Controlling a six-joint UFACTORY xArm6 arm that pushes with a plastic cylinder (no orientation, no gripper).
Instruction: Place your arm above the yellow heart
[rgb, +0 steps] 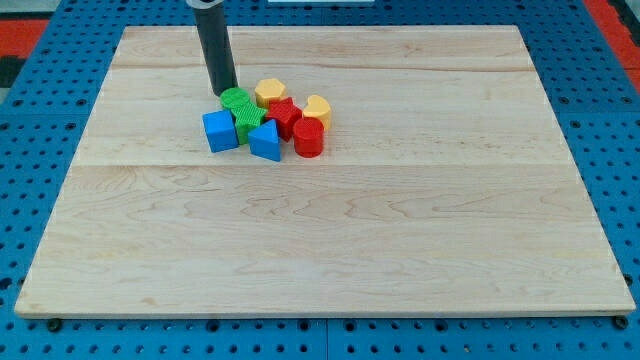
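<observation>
**Rod tip parked at the upper left of the block cluster, yellow heart on the far right side**

A pale wooden desk (330, 230) is seen filling most of the frame, laid over a blue perforated base (40, 110). All the blocks are gathered in one tight cluster in the upper left-centre of the frame.

The dark rod is seen descending from the top edge, and my tip (224, 93) is set down at the cluster's upper left corner, just beside or touching the green round block (236, 99); contact cannot be confirmed. No claw is carried by this arm, so no released or clenched state can be told; only the plain rod end is shown.

The yellow heart (318, 108) is found at the upper right edge of the cluster, to the right of the tip and slightly lower in the frame. It is separated from the tip by the green round block, the yellow hexagon-like block (270, 92) and the red star (283, 113). The heart is pressed against the red star on its left, and the red cylinder (309, 137) is placed directly below it.

A second green block (247, 122) is wedged in the middle of the cluster. The blue cube (219, 131) is placed at the lower left, and the blue triangular block (266, 141) is set just right of it, next to the red cylinder.
</observation>
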